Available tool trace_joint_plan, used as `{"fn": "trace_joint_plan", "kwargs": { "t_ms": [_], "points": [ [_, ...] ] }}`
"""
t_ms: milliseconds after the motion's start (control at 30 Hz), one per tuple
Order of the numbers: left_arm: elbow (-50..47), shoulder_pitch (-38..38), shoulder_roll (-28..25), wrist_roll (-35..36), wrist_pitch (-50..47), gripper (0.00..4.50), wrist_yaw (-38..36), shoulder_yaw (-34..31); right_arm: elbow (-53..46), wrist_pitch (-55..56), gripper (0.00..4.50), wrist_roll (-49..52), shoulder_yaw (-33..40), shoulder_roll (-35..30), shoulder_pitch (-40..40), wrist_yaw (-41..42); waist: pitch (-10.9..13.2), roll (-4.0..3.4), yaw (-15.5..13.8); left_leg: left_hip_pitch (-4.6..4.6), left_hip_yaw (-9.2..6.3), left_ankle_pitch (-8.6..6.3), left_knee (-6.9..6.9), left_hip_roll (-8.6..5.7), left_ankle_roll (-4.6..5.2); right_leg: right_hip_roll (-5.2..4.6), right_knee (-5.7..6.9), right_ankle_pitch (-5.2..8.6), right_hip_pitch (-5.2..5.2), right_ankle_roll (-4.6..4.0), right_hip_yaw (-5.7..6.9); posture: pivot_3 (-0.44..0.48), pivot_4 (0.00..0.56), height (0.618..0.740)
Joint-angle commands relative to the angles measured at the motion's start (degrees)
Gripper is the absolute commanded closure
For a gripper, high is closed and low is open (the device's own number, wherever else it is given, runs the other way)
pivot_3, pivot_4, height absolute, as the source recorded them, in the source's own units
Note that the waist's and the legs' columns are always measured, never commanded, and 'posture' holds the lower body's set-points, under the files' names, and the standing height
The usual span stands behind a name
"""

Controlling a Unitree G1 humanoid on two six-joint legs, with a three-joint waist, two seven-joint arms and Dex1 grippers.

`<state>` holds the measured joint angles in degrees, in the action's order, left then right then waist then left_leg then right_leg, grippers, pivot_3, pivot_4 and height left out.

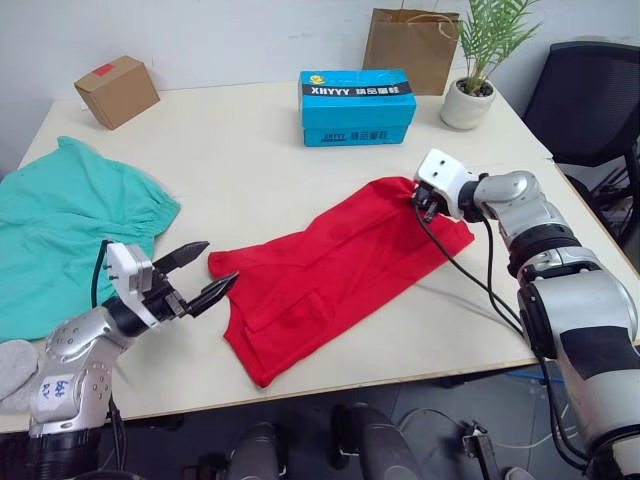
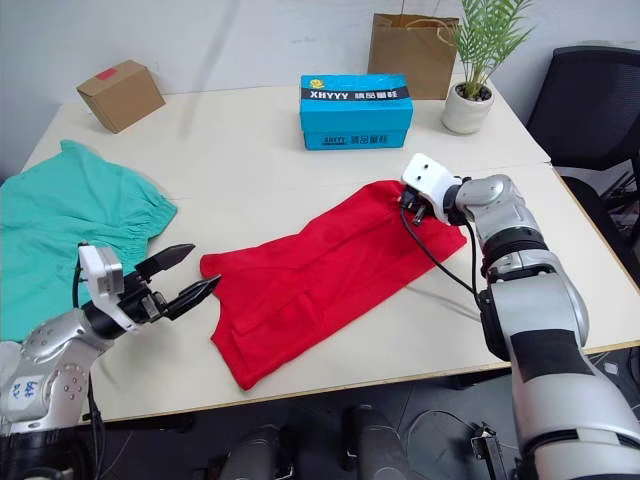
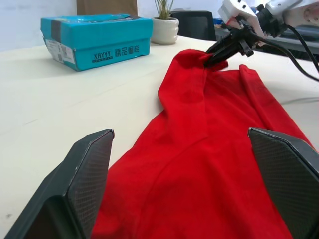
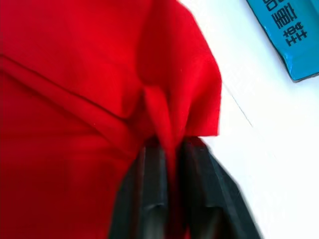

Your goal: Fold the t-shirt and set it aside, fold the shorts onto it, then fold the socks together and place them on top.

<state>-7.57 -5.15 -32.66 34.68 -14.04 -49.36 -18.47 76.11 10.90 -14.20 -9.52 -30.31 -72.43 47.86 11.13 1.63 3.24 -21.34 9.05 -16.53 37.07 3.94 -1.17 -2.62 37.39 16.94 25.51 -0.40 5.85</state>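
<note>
- While my right gripper (image 1: 428,205) pinches a fold of the t-shirt (image 1: 330,275) at its far end, I judge that I am in the first step, folding the shirt; the shorts and socks have not been dealt with yet.
- My right wrist view confirms the grip: both black fingers (image 4: 149,194) are pressed together with a ridge of red cloth caught between them.
- My left gripper (image 1: 200,280) hovers just beside the shirt's far-left corner, its fingers spread wide and holding nothing, aimed at the cloth but not touching it.
- Next, I think the left gripper has to close on that far-left corner so both ends can be lifted and carried over together; going in low should catch the edge without bunching it.
- Red and already doubled lengthwise, the shirt lies as a long band running diagonally across the middle of the table (image 1: 250,160), with a raised pucker where I hold it and a few creases.
- Spread flat at the table's left edge, well apart from the shirt, are the teal-green shorts (image 1: 70,230).
- One light grey sock (image 1: 14,365) peeks in at the near-left corner, beside my left arm.
- Behind the shirt stands a blue box (image 1: 358,106), clear of the fold path.
</note>
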Motion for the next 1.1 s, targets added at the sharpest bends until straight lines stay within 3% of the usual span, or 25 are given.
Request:
{"fn": "trace_joint_plan", "kwargs": {
  "t_ms": [33,200,267,367,433,500,633,767,900,1100],
  "points": [
    [1.2,-3.4,-1.6,1.2,-2.0,0.0,-1.5,0.7,-2.1,1.0,2.52,3.2,3.7,-3.4,0.1,3.4,0.0,0.0,0.0,0.0,0.01,0.0,0.0,-0.01,0.0,0.0,0.01,0.0,0.0,0.0,-0.01,0.0,0.15,0.74],
    [7.4,-10.4,-3.7,-2.0,-1.8,0.0,-4.4,3.7,-5.6,0.2,0.76,9.4,9.6,-8.0,2.0,10.3,0.0,0.0,-0.1,0.01,0.02,0.01,-0.02,-0.01,-0.01,0.0,0.0,0.0,0.0,0.0,0.0,0.0,0.15,0.74],
    [12.4,-14.7,-4.4,-6.0,0.9,0.0,-5.9,6.8,-9.9,-5.0,0.09,12.9,12.3,-10.4,4.2,14.4,0.0,0.0,-0.2,0.02,0.05,0.02,0.0,-0.02,-0.02,0.01,0.01,0.0,0.0,0.0,0.0,0.0,0.15,0.74],
    [21.7,-22.7,-4.3,-11.4,3.7,0.0,-8.7,12.2,-27.8,-25.4,0.04,20.7,17.2,-13.9,14.3,17.6,0.0,0.0,-0.7,0.04,0.03,0.03,0.0,-0.03,-0.02,0.03,-0.01,0.0,-0.03,0.01,0.01,0.0,0.15,0.74],
    [29.1,-28.7,-3.4,-14.5,4.8,0.0,-9.0,14.6,-48.0,-42.7,0.04,27.7,20.3,-15.9,26.1,18.0,0.0,0.0,-1.6,0.04,0.01,0.03,-0.02,-0.02,-0.03,0.02,-0.01,0.0,-0.03,0.01,0.02,0.0,0.15,0.74],
    [36.7,-34.3,-2.3,-17.5,6.8,0.0,-8.1,16.2,-62.8,-53.5,0.04,31.1,23.0,-15.7,35.2,13.5,0.0,0.0,-1.8,0.03,0.0,0.03,0.0,0.0,-0.03,0.04,-0.01,0.0,-0.03,0.01,0.03,0.0,0.15,0.74],
    [51.9,-44.1,-0.2,-23.9,9.7,0.0,-10.7,21.0,-77.9,-71.2,0.04,34.5,27.6,-10.9,44.0,1.3,0.0,0.01,-1.1,0.08,0.16,0.03,0.07,-0.03,0.0,0.02,0.05,-0.02,0.0,0.05,-0.04,0.0,0.15,0.74],
    [62.1,-49.8,1.4,-27.8,13.2,0.0,-11.3,22.8,-81.9,-81.4,0.04,35.4,29.3,-7.5,45.4,-6.8,0.0,0.01,-1.0,0.15,0.16,0.05,0.01,-0.02,-0.05,0.03,0.12,-0.03,0.01,0.03,-0.05,0.0,0.15,0.74],
    [68.9,-53.3,1.2,-31.1,11.8,0.0,-14.1,24.4,-79.2,-88.5,0.04,37.1,33.4,-0.6,41.3,-13.9,0.0,0.01,-0.8,0.1,0.18,0.09,0.01,-0.01,-0.1,0.06,0.18,0.02,0.09,-0.04,-0.04,0.0,0.15,0.74],
    [73.2,-53.5,0.9,-32.8,6.6,0.0,-18.3,24.6,-76.2,-89.3,0.04,38.3,33.1,3.5,38.5,-17.7,-0.1,0.12,-0.4,0.12,0.19,0.09,0.02,0.0,-0.1,0.06,0.24,0.05,0.1,-0.08,-0.05,0.0,0.15,0.74]
  ]
}}
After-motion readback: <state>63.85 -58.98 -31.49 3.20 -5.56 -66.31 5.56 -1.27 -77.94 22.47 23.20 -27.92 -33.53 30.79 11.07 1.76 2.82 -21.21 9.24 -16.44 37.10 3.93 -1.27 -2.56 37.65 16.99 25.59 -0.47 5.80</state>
